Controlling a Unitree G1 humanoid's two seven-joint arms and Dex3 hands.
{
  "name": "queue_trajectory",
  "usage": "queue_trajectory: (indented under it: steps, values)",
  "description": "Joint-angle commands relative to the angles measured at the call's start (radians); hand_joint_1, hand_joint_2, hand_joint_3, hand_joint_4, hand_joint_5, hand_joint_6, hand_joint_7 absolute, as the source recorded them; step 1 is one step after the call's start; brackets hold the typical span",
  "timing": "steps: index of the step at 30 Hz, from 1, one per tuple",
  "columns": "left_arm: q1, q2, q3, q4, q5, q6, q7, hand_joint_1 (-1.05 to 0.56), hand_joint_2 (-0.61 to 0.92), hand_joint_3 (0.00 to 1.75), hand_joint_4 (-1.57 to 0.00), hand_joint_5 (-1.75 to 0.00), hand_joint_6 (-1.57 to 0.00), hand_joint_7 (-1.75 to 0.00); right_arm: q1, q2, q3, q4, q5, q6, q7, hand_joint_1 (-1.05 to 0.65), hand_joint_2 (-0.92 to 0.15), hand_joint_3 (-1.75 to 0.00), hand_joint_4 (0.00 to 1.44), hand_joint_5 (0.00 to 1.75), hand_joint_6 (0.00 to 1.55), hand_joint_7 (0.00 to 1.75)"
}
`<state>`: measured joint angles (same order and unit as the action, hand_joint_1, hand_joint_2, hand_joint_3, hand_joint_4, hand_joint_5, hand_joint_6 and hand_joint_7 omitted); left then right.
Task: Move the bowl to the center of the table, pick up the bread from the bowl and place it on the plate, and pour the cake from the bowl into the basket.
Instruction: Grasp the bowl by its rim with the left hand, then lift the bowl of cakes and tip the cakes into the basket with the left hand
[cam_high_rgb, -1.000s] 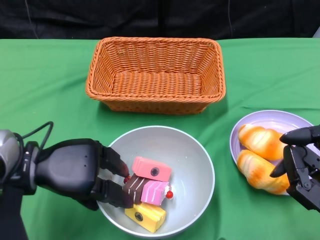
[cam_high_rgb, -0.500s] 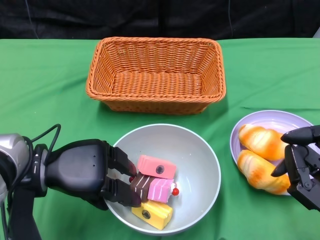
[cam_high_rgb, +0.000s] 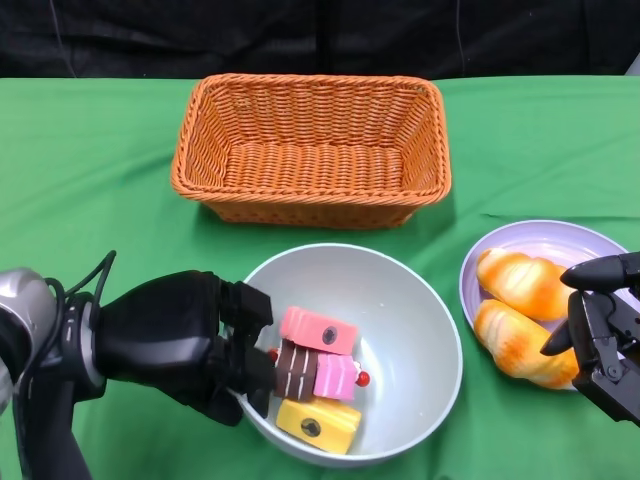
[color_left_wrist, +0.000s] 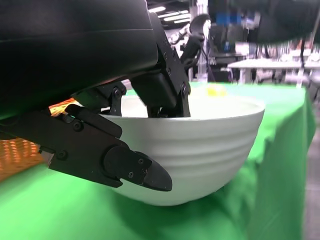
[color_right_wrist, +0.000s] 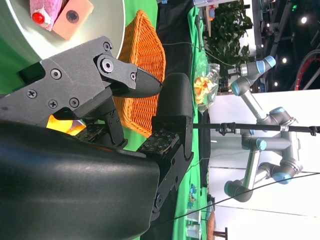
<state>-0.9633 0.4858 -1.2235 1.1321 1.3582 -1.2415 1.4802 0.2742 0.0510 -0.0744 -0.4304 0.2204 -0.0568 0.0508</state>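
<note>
Wicker basket (cam_high_rgb: 311, 150) lies straight beyond the bowl (cam_high_rgb: 400, 330), so you tip away from the robot. Your left hand (cam_high_rgb: 185, 340) pinches the bowl's near-left rim; bowl sits mid-worktop (cam_high_rgb: 90, 180), cakes (cam_high_rgb: 318, 375) inside. Right hand (cam_high_rgb: 600, 330) hovers nearly closed over the plate (cam_high_rgb: 545, 240).

A pale grey-white bowl (cam_high_rgb: 400, 330) sits near the counter's front edge, about midway along it, holding four cake pieces (cam_high_rgb: 318, 375): pink, brown, pink-and-white and yellow. An orange wicker basket (cam_high_rgb: 311, 150) stands upright behind it toward the back edge. Two golden bread rolls (cam_high_rgb: 520, 310) lie side by side on a lavender plate (cam_high_rgb: 555, 240) by the right edge.
</note>
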Motion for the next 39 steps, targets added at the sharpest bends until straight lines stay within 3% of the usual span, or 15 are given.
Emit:
queue_trajectory:
  steps: [1,9,17,20,22,23,31,32,34,39]
  values:
    - [0.002,0.048,0.061,-0.02,-0.07,-0.118,-0.084,-0.17,0.92,0.11,-0.78,-1.75,-0.69,-1.59,0.003,0.001,-0.007,-0.002,0.003,-0.012,-0.005,-0.14,-0.7,-0.82,0.69,1.59,0.67,1.2]
    - [0.035,0.099,0.25,-0.047,-0.275,-0.307,-0.427,-0.18,0.92,0.17,-0.81,-1.75,-0.67,-1.63,-0.003,-0.001,-0.008,0.008,-0.003,-0.016,-0.004,-0.14,-0.72,-0.78,0.69,1.61,0.67,1.2]
    - [0.092,0.088,0.408,-0.029,-0.446,-0.355,-0.747,-0.19,0.92,0.17,-0.81,-1.75,-0.66,-1.65,-0.004,0.0,-0.008,0.008,-0.004,-0.016,-0.004,-0.14,-0.73,-0.77,0.69,1.6,0.67,1.21]
    - [0.091,0.11,0.418,-0.059,-0.577,-0.371,-0.834,-0.23,0.92,0.17,-0.81,-1.75,-0.65,-1.64,-0.005,-0.003,-0.01,0.017,-0.003,-0.021,0.001,-0.14,-0.73,-0.77,0.68,1.6,0.67,1.21]
    - [0.083,0.131,0.417,-0.108,-0.703,-0.373,-0.872,-0.27,0.89,0.37,-0.85,-1.67,-0.8,-1.34,-0.008,-0.006,-0.014,0.032,0.001,-0.031,0.011,-0.14,-0.73,-0.76,0.67,1.61,0.66,1.21]
    - [0.083,0.136,0.418,-0.121,-0.748,-0.373,-0.896,-0.29,0.88,0.4,-0.87,-1.65,-0.83,-1.3,-0.009,-0.007,-0.015,0.037,0.003,-0.034,0.013,-0.14,-0.73,-0.76,0.67,1.61,0.66,1.22]
    - [0.111,0.134,0.412,-0.132,-1.003,-0.373,-1.139,-0.31,0.88,0.42,-0.89,-1.62,-0.86,-1.24,-0.011,-0.005,-0.017,0.044,0.003,-0.041,0.019,-0.14,-0.74,-0.74,0.66,1.62,0.66,1.22]
    - [0.083,0.108,0.452,-0.127,-1.025,-0.355,-1.163,-0.28,0.87,0.43,-0.89,-1.61,-0.87,-1.22,-0.009,-0.003,-0.014,0.044,0.002,-0.039,0.018,-0.14,-0.74,-0.74,0.66,1.62,0.66,1.22]
    - [0.052,0.071,0.511,-0.122,-1.061,-0.331,-1.21,-0.18,0.72,0.66,-0.89,-1.6,-0.93,-1.1,-0.008,-0.001,-0.01,0.044,0.001,-0.035,0.017,-0.13,-0.74,-0.74,0.67,1.62,0.67,1.22]
    - [0.012,0.001,0.642,-0.096,-1.052,-0.271,-1.329,-0.18,0.63,0.82,-0.89,-1.6,-0.93,-1.07,-0.007,-0.001,-0.007,0.048,-0.012,-0.044,0.015,-0.14,-0.75,-0.74,0.67,1.61,0.67,1.21]
